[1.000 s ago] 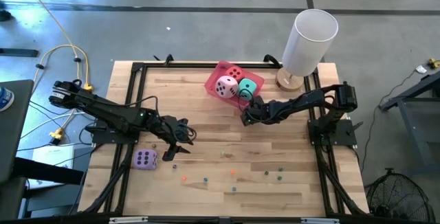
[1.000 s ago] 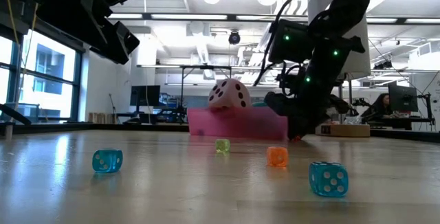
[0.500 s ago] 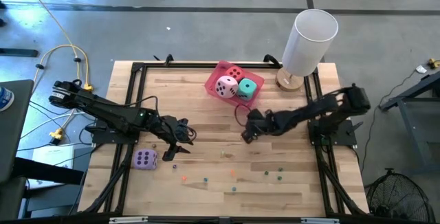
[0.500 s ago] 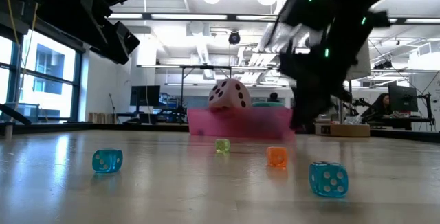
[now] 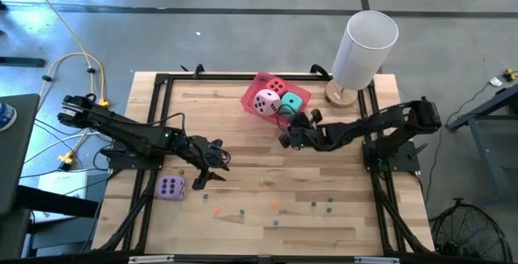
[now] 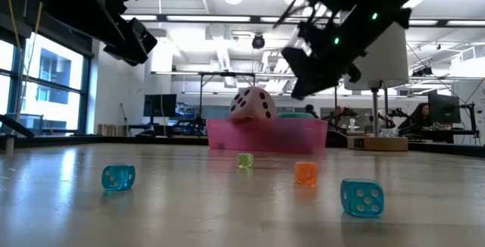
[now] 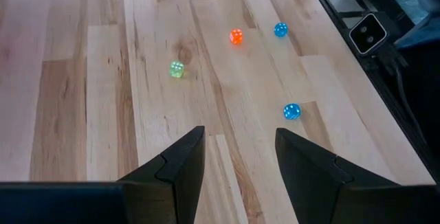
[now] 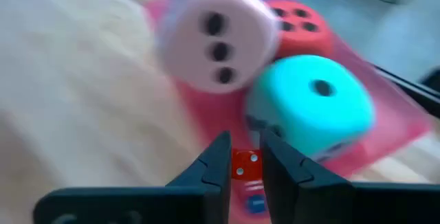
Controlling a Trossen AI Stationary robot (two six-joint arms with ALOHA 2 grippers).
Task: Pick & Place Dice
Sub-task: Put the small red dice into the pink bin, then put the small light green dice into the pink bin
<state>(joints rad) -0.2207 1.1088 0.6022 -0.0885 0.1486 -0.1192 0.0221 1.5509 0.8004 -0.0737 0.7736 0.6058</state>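
The pink tray [image 5: 249, 94] lies at the table's far middle and holds the red die [image 5: 277, 87], pink die [image 5: 266, 101] and teal die [image 5: 291, 104]. The purple die [image 5: 171, 187] rests on the table near the left edge. Tiny dice lie scattered on the near half: green [image 7: 177, 69], orange [image 7: 236, 36], blue [image 7: 291, 111]. My right gripper [image 5: 285, 139] hangs just on the near side of the tray, shut on a tiny red die [image 8: 245, 163]. My left gripper [image 5: 212, 163] is open above the table's left middle. My right gripper pinches the tiny red die [image 8: 245, 163] between its two fingers [image 8: 218, 161], lifted clear of the table. In the right wrist view the fingers point toward the tray with its teal and pink dice. A small blue speck shows below the red die; what it is cannot be told.
A tall white cylinder [image 5: 366, 44] stands on a round wooden base [image 5: 341, 96] at the far right corner, close to the tray. A black frame [image 5: 162, 82] rims the table. More tiny dice [image 6: 362, 196] lie near the table's near edge. Bare wood lies between the two arms.
My right gripper was down at the table top beside the tray a second ago. It has since swung a little toward the near edge, risen, and come back toward the tray, well above the table. The left arm has kept still.
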